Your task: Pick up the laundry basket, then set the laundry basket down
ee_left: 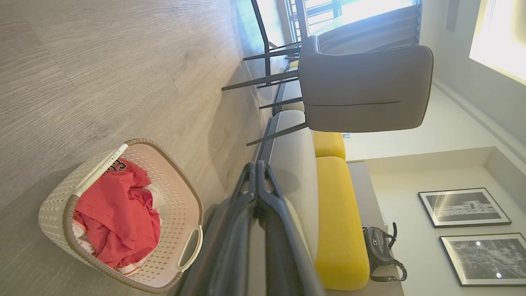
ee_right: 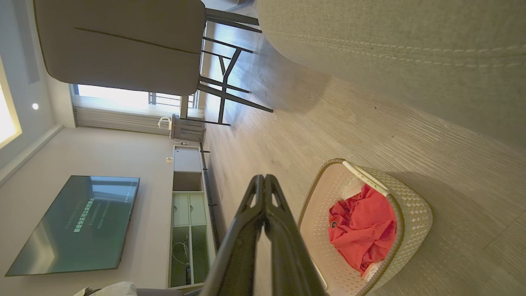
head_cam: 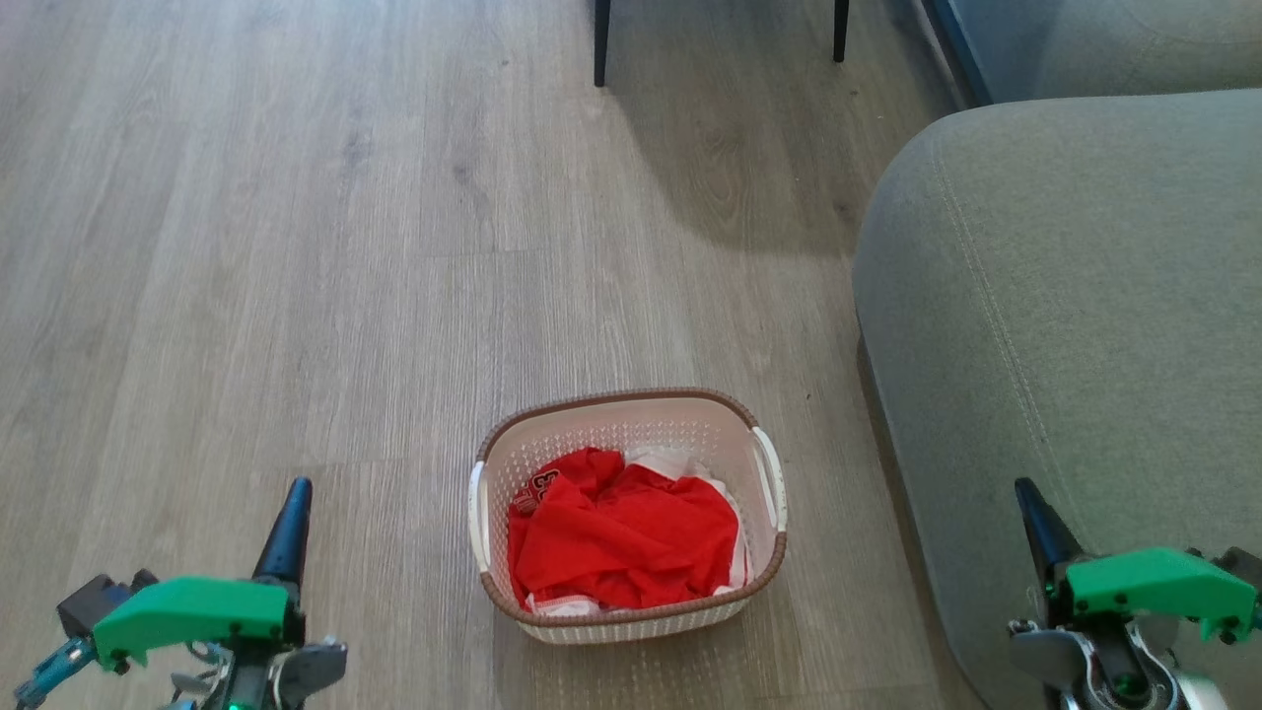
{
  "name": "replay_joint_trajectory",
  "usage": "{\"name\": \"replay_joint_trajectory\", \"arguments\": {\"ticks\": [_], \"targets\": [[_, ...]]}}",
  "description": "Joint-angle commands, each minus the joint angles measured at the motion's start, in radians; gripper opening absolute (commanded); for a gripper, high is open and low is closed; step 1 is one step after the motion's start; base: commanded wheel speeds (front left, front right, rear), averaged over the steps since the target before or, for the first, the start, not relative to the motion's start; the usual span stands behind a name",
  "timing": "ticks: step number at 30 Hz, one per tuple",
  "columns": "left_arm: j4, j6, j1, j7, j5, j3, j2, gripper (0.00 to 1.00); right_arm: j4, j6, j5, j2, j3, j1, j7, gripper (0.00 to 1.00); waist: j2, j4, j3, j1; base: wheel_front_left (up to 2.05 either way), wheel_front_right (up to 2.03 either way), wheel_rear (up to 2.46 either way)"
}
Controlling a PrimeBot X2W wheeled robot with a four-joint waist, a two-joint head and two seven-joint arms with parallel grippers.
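Observation:
The laundry basket (head_cam: 631, 513) stands on the wooden floor, cream-white and perforated with a brown rim and white side handles, holding red clothing (head_cam: 626, 537). It also lies at the lower left of the left wrist view (ee_left: 123, 218) and the lower right of the right wrist view (ee_right: 365, 226). My left gripper (head_cam: 296, 493) hangs to the basket's left, shut, fingertips pressed together (ee_left: 257, 166), holding nothing. My right gripper (head_cam: 1025, 490) is to the basket's right, in front of the sofa, also shut and empty (ee_right: 263, 179). Both are well apart from the basket.
A grey sofa (head_cam: 1075, 325) fills the right side, close beside the basket. Black chair legs (head_cam: 600, 44) stand at the far end of the floor. The floor (head_cam: 296, 247) to the left and ahead is open wood.

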Motion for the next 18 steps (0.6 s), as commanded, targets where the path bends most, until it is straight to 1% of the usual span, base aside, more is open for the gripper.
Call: {"name": "replay_joint_trajectory", "arguments": {"ticks": [1, 18], "targets": [[-0.031, -0.010, -0.064, 0.008, -0.029, 0.033, 0.002, 0.00, -0.033, 0.000, 0.028, -0.023, 0.010, -0.059, 0.008, 0.00, 0.0000, 0.000, 0.000, 0.0000, 0.00, 0.00, 0.00], [-0.031, -0.033, -0.093, 0.056, -0.212, 0.067, 0.000, 0.00, -0.033, 0.000, 0.201, -0.023, -0.016, -0.076, 0.057, 0.00, 0.0000, -0.005, 0.004, 0.0000, 0.00, 0.00, 0.00]]}}
